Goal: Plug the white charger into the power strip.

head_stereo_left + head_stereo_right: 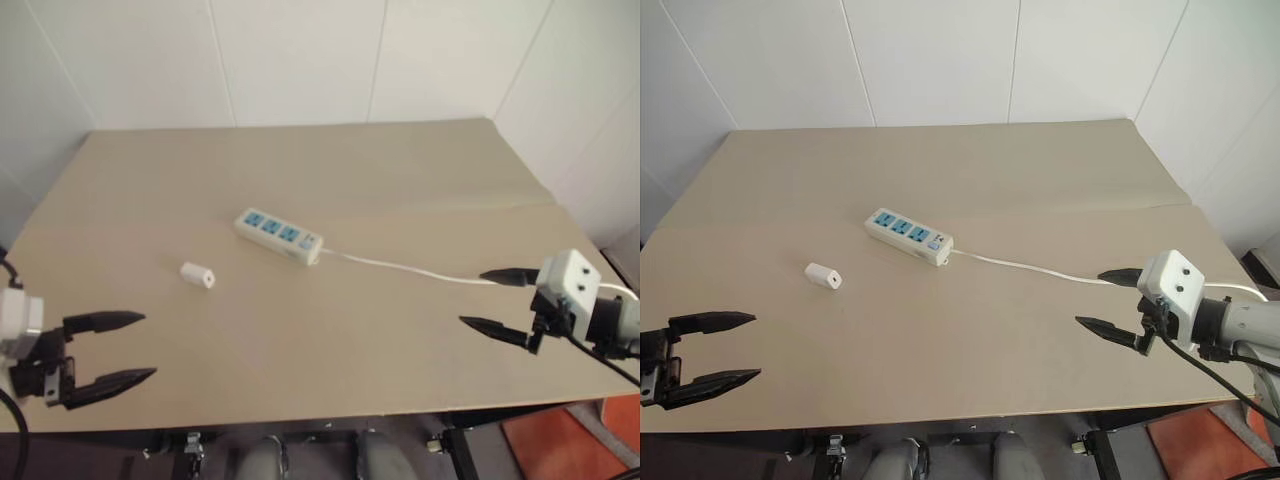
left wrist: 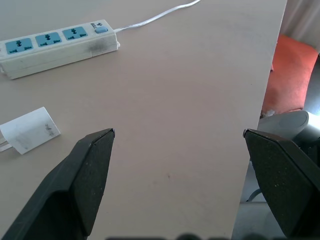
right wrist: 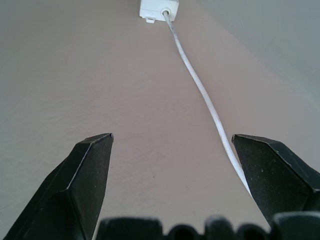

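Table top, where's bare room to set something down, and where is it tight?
The table is bare behind the power strip up to the wall, and along the near edge between the open left gripper and open right gripper. Tighter: between strip and white charger, and along the cord.

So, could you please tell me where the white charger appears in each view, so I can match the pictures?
Left eye view: the white charger lies left of centre on the table, nearer the robot than the power strip.
Right eye view: same spot, left of centre.
Left wrist view: at the picture's left edge.
Right wrist view: not in it.
Shared landmark: the power strip's blue sockets.
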Tool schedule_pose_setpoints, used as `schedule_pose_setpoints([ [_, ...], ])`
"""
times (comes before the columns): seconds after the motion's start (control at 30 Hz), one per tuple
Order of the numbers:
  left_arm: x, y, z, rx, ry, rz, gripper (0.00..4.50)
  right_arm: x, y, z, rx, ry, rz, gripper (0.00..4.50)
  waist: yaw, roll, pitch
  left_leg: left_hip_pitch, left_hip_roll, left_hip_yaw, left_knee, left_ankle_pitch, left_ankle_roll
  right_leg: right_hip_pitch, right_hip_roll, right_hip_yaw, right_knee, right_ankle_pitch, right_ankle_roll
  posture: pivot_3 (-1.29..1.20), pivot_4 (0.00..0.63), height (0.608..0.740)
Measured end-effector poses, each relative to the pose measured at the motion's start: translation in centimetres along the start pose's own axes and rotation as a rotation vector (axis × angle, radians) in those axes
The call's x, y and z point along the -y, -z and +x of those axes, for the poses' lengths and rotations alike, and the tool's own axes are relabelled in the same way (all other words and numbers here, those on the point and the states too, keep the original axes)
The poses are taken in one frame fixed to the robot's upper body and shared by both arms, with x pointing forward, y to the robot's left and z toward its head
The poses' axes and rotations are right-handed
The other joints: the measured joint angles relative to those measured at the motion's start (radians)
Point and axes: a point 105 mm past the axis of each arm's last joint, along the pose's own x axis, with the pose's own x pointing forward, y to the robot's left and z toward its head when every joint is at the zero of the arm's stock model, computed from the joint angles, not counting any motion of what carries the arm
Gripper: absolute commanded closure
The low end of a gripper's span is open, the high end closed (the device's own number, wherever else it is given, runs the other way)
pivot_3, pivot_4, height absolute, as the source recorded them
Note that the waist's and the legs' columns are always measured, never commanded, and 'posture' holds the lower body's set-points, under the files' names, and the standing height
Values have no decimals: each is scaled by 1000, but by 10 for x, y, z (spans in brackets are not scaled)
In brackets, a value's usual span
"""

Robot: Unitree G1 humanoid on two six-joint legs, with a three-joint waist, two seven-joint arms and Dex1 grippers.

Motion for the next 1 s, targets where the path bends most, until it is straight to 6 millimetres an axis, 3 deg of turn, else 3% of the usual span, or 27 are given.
schedule_pose_setpoints([
  [0.73,-1,3,5,12,-35,-9,0,6,-3,6,0,9,-21,27,0,0,0,0,0,0,0,0,0,0,0,0,0,0,0,0,150,740],
  [0.87,-5,-3,17,51,-25,13,0,13,-14,26,84,10,-11,27,-3,-1,0,1,2,1,2,0,0,1,2,1,0,2,-1,0,150,740],
  [1.0,-13,-18,42,105,12,72,0,22,-24,71,172,-57,8,27,-4,-1,0,1,2,2,4,0,0,1,4,2,0,5,-1,0,150,740],
])
